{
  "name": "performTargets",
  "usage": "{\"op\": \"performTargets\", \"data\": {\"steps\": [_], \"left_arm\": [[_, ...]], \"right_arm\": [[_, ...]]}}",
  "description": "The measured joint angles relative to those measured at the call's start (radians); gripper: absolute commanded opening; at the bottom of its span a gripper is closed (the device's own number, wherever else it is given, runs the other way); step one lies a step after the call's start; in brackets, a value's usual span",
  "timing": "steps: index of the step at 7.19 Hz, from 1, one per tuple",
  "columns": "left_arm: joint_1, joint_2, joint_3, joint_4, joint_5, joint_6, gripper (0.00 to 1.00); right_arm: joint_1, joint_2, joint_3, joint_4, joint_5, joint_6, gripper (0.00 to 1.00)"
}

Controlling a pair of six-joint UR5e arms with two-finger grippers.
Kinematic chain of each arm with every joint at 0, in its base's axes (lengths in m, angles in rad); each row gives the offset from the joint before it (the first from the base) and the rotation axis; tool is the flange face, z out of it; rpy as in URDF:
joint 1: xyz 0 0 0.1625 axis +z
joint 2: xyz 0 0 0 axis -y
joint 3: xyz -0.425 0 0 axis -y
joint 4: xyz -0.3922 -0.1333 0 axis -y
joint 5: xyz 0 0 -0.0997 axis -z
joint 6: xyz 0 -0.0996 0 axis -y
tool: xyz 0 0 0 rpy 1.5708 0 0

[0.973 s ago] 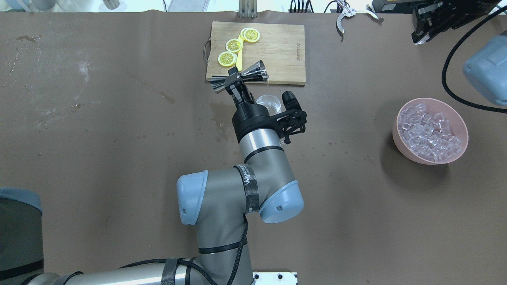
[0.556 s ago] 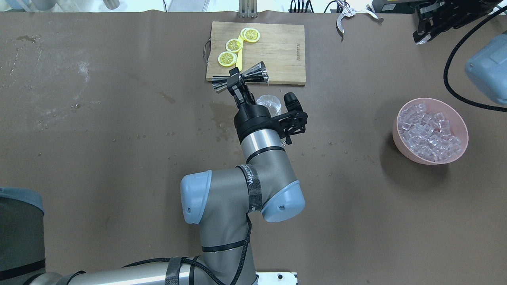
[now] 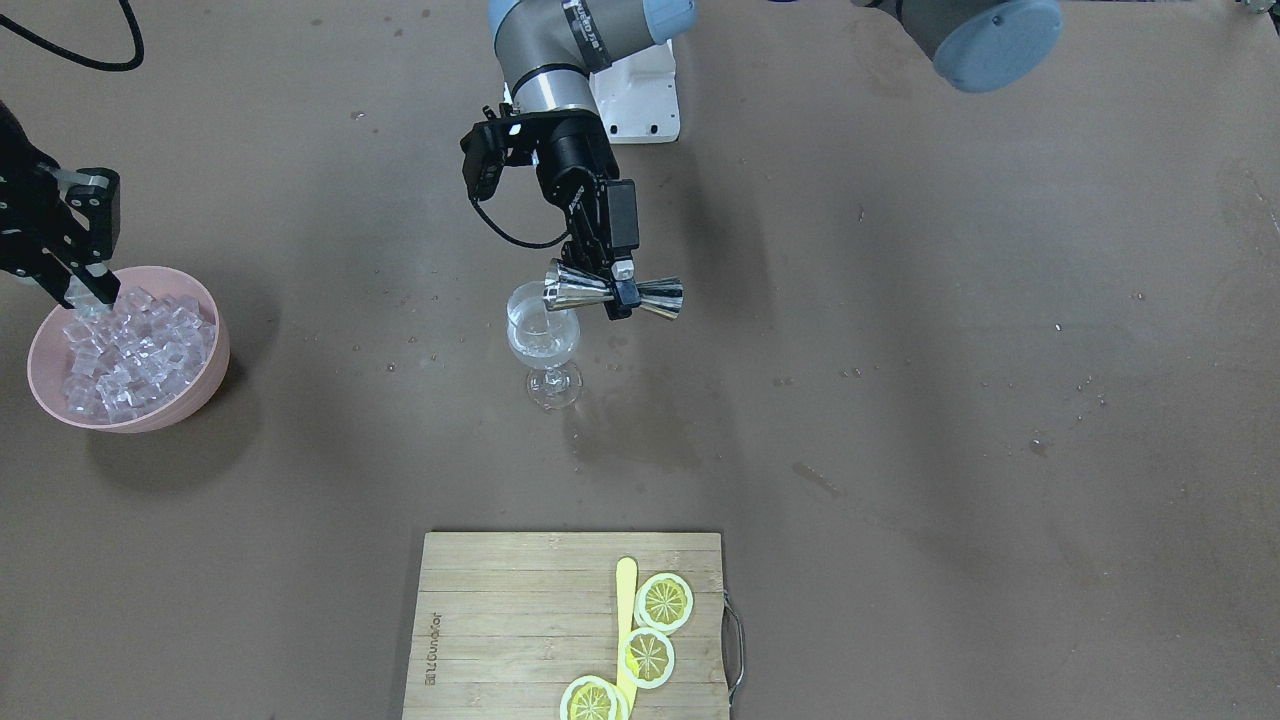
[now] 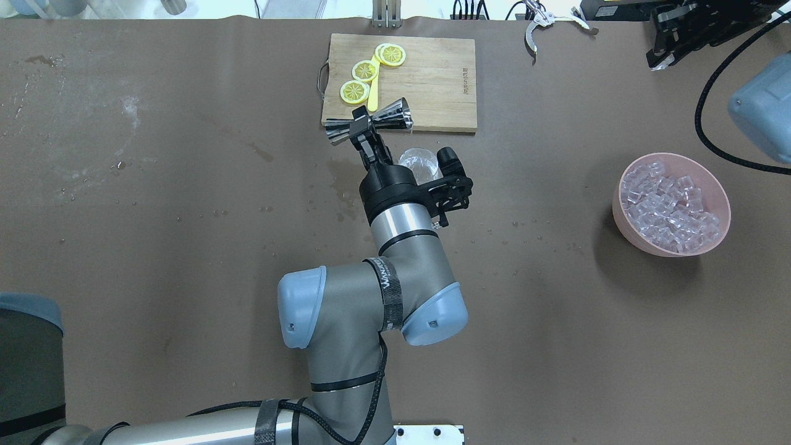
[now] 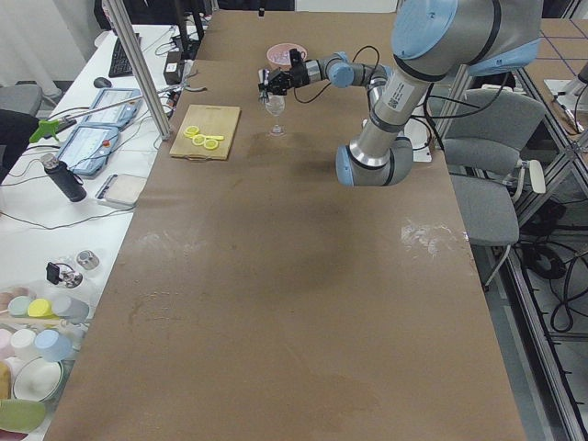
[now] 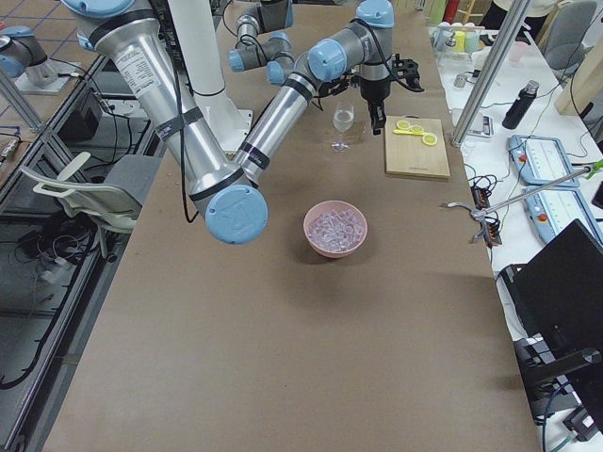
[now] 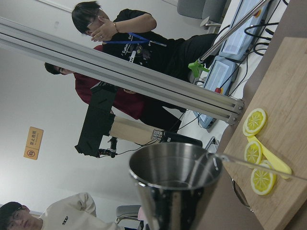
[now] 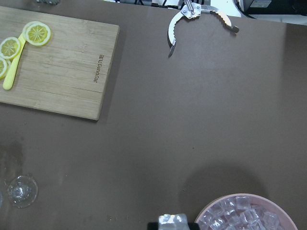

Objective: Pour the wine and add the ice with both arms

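My left end effector (image 3: 621, 288) is clamped on the waist of a steel jigger (image 3: 575, 289), tipped sideways with one mouth over the wine glass (image 3: 553, 385) — a little wine (image 3: 541, 347) sits inside it. Off to my right, my right end effector (image 3: 88, 287) pinches one ice cube (image 8: 172, 219) near the pink bowl (image 3: 213, 372) of ice (image 3: 130, 350). Farthest out, lemon slices (image 3: 664, 601) lie on a cutting board (image 3: 500, 620).

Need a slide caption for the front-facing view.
Left claw holds a jigger sideways over the wine glass; right claw grips an ice cube beside the pink bowl.
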Motion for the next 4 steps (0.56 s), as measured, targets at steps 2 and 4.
{"op": "performTargets", "data": {"steps": [2,4], "left_arm": [[-0.004,0.0,-0.046,-0.008,-0.017,-0.028,0.0],[-0.03,0.017,-0.203,-0.025,-0.122,-0.039,0.0]], "right_arm": [[-0.002,0.002,0.002,0.0,0.002,0.008,0.0],[-0.002,0.001,0.002,0.0,0.004,0.011,0.0]]}}
